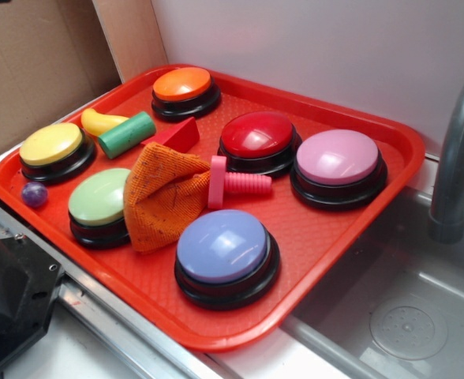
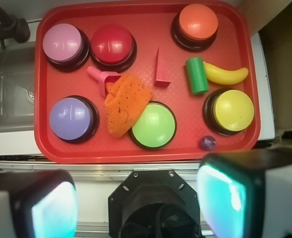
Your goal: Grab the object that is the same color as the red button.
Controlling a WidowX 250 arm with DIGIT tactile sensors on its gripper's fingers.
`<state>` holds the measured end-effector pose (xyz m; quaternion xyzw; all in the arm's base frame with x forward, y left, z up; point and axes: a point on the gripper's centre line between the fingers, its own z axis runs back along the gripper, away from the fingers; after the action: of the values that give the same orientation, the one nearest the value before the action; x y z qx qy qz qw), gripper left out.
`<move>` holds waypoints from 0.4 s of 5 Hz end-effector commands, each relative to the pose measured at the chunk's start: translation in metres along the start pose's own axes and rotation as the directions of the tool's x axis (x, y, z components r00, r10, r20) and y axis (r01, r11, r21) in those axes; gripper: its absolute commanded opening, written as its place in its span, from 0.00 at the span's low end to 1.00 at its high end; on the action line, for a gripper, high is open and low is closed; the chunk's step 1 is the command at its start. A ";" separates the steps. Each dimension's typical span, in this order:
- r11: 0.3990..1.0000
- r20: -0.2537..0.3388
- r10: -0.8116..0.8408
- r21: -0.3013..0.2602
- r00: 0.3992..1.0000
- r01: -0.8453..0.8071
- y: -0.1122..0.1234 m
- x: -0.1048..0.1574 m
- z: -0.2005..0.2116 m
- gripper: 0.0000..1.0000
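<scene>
The red button [image 1: 257, 136] [image 2: 112, 45] is a glossy deep-red dome on a black base at the back of the red tray [image 1: 327, 237] [image 2: 41, 144]. The object, a small red wedge block [image 1: 177, 136] [image 2: 161, 70], lies between the red button and the green cylinder. In the wrist view my gripper [image 2: 138, 201] hangs high above the tray's near edge, well short of the wedge. Its two pads [image 2: 54, 210] stand wide apart, open, with nothing between them. The gripper does not show in the exterior view.
Also on the tray: orange [image 1: 183, 85], pink [image 1: 338, 158], yellow [image 1: 50, 145], green [image 1: 99, 197] and purple [image 1: 222, 246] dome buttons, an orange cloth [image 1: 159, 189], a pink screw toy [image 1: 236, 185], a green cylinder [image 1: 126, 134], a banana [image 1: 98, 121], a purple ball [image 1: 34, 194]. Sink and faucet [image 1: 453, 166] at right.
</scene>
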<state>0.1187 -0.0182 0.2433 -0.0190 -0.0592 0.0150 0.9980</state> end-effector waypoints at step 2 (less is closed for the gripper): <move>0.999 0.066 -0.035 -0.002 0.997 0.036 0.011 0.018 -0.019 1.00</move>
<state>0.1360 -0.0071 0.2210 -0.0153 -0.0839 0.0046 0.9963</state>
